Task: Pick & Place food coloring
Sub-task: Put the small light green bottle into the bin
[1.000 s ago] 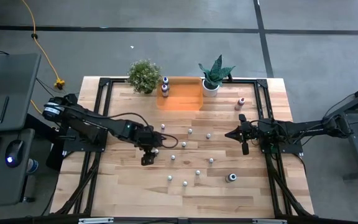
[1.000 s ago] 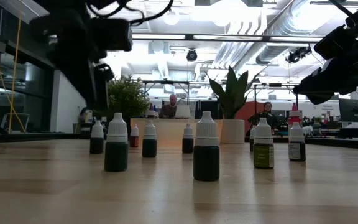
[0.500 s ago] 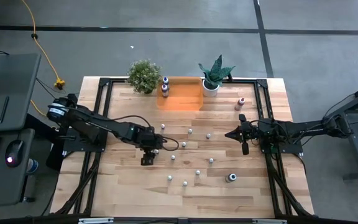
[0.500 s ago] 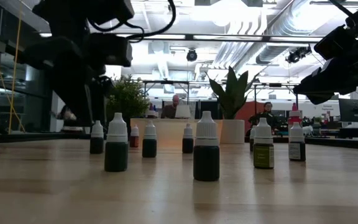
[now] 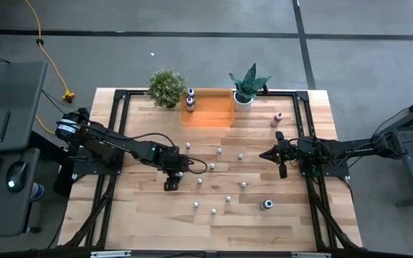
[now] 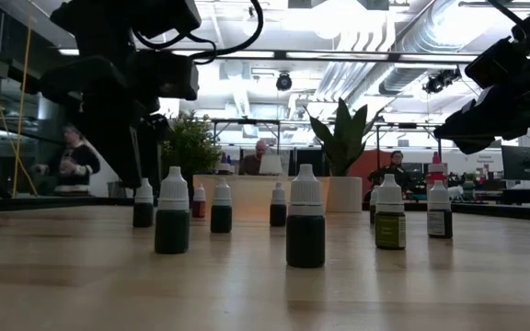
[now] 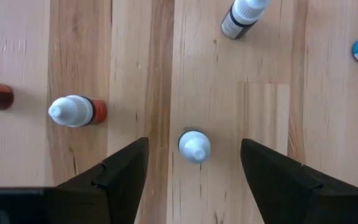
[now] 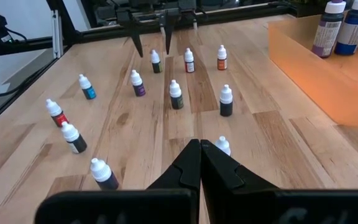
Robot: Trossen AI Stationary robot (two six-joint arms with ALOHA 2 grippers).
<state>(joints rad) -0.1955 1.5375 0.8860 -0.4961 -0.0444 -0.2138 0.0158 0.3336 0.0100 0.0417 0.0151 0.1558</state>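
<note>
The left gripper (image 7: 194, 168) points straight down over the table's left-centre, its fingers spread wide on either side of a white-capped food coloring bottle (image 7: 194, 147) standing upright between them, untouched. The right gripper (image 8: 199, 163) hangs at the right side, pinched closed on nothing. Other small bottles stand scattered across the wooden table (image 5: 142, 215); two sit in the orange tray (image 5: 210, 115) between two potted plants (image 5: 167, 87).
</note>
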